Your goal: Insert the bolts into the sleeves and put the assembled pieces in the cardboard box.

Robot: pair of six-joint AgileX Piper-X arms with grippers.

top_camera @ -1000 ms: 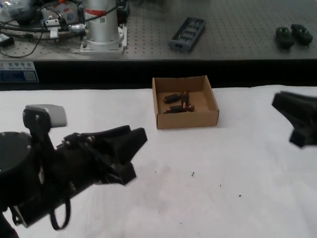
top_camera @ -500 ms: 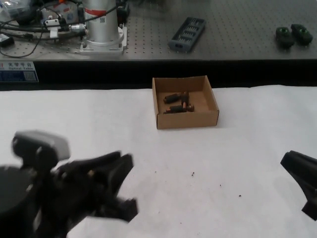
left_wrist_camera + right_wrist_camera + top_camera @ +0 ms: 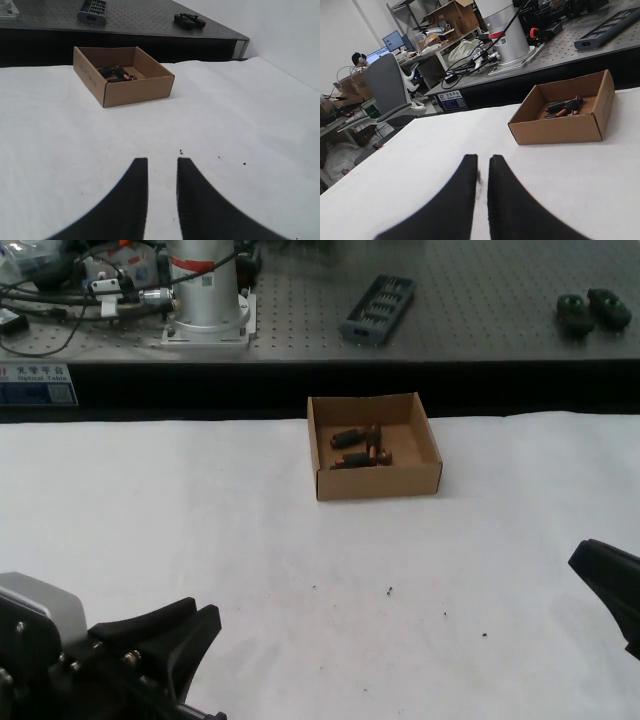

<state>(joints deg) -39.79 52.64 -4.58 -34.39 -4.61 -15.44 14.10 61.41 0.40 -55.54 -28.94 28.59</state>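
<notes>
The cardboard box [image 3: 380,483] stands open-topped at the back middle of the white sheet, with a few dark assembled bolt-and-sleeve pieces [image 3: 360,450] lying inside. The left wrist view looks across the sheet to the box [image 3: 135,91] and the pieces [image 3: 116,74]. From the right wrist view the box [image 3: 555,131] and pieces [image 3: 564,106] are also seen. My left gripper [image 3: 200,625] sits low at the near left corner, far from the box, its fingers [image 3: 137,200] a narrow slit apart and holding nothing. My right gripper [image 3: 592,565] is at the near right edge, fingers [image 3: 465,195] nearly touching, empty.
Behind the sheet runs a dark perforated bench with a metal post [image 3: 205,290], a black rack [image 3: 378,308] and black parts [image 3: 593,312]. A few tiny dark specks [image 3: 389,591] dot the sheet in front of the box.
The left arm has pulled back and down toward the near left corner. The right arm dropped from mid right to the near right edge, then held still.
</notes>
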